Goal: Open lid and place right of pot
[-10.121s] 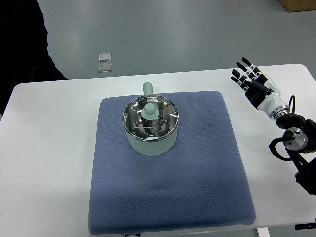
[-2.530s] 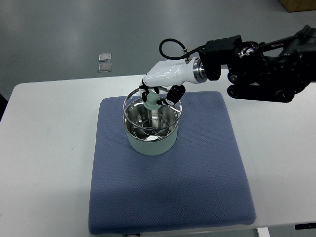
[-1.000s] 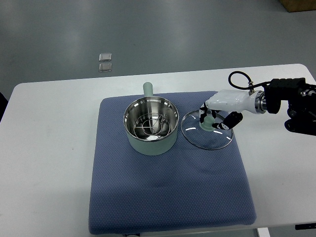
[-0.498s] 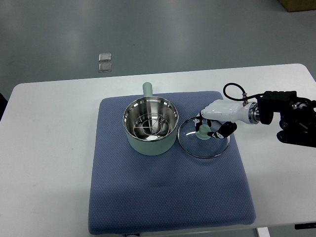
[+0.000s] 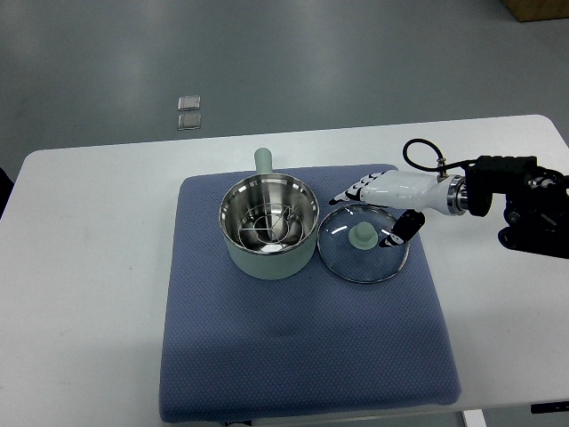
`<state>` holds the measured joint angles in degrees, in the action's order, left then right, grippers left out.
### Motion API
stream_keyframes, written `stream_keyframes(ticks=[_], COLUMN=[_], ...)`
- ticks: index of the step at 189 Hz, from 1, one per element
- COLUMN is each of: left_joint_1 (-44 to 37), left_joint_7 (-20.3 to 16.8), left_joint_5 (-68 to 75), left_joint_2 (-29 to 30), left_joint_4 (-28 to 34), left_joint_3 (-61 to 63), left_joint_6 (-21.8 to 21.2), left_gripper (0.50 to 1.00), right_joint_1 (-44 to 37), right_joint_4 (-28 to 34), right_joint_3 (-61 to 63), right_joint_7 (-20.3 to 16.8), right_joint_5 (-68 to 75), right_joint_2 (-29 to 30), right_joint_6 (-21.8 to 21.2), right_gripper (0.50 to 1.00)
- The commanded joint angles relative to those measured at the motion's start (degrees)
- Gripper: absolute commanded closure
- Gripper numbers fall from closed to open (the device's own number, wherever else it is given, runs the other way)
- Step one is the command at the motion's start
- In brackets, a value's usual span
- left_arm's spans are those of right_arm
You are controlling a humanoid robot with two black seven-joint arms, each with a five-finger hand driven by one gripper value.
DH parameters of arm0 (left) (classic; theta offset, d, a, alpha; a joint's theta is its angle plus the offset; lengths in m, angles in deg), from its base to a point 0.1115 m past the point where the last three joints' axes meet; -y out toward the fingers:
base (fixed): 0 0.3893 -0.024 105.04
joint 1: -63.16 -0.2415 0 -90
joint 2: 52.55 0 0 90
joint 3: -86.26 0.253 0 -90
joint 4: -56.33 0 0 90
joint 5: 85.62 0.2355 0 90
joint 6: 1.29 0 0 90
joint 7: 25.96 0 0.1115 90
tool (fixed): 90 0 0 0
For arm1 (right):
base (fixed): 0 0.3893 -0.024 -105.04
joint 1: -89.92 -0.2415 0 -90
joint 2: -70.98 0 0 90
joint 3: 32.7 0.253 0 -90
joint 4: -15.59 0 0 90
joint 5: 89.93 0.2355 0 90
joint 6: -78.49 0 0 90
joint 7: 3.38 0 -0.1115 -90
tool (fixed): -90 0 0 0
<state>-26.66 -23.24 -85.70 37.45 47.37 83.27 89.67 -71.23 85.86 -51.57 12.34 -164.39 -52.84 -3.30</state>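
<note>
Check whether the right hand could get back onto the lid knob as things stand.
Probably yes. The right hand is open right over the lid, which lies flat on the mat right of the pot. The knob stands exposed, with nothing between it and the fingers.

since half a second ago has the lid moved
Yes. The lid has shifted very slightly left and up-picture and now lies flat on the mat right of the pot.
</note>
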Motion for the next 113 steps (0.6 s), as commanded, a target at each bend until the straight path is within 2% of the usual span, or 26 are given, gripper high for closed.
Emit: stream_keyframes(ticks=[1, 8, 35, 45, 46, 68, 79, 99, 113], left_joint_1=[0.00, 0.00, 0.00, 0.00, 0.00, 0.00, 0.00, 0.00, 0.00], left_joint_7=[0.00, 0.00, 0.00, 0.00, 0.00, 0.00, 0.00, 0.00, 0.00], left_joint_5=[0.00, 0.00, 0.00, 0.00, 0.00, 0.00, 0.00, 0.00, 0.00], left_joint_2=[0.00, 0.00, 0.00, 0.00, 0.00, 0.00, 0.00, 0.00, 0.00], left_joint_4=[0.00, 0.00, 0.00, 0.00, 0.00, 0.00, 0.00, 0.00, 0.00], left_joint_3=[0.00, 0.00, 0.00, 0.00, 0.00, 0.00, 0.00, 0.00, 0.00], left_joint_6=[0.00, 0.00, 0.00, 0.00, 0.00, 0.00, 0.00, 0.00, 0.00], left_gripper=[0.500, 0.500, 0.500, 0.500, 0.500, 0.500, 0.500, 0.500, 0.500], right_joint_1=[0.23, 0.75, 5.50, 5.50, 8.55, 15.43, 19.29, 24.39, 26.16], right_joint_4=[-0.04, -0.39, -1.80, -1.80, -2.50, -3.91, -4.61, -6.28, -6.81], right_joint_3=[1.29, 4.54, 13.94, 13.95, 19.52, 31.97, 39.51, 49.62, 52.88], right_joint_7=[0.01, 0.01, 0.01, 0.01, 0.01, 0.01, -0.17, -0.61, -0.78], right_joint_5=[0.02, 0.28, 0.64, 0.64, 1.16, 6.53, 11.79, 21.98, 25.69], right_joint_2=[-1.08, -3.18, -5.38, -5.38, -5.64, -5.21, -4.51, -2.66, -1.78], right_joint_6=[-1.09, -1.71, -1.71, -1.71, -2.23, -4.96, -8.12, -13.04, -14.36], right_gripper=[0.587, 0.587, 0.589, 0.589, 0.589, 0.589, 0.589, 0.589, 0.589])
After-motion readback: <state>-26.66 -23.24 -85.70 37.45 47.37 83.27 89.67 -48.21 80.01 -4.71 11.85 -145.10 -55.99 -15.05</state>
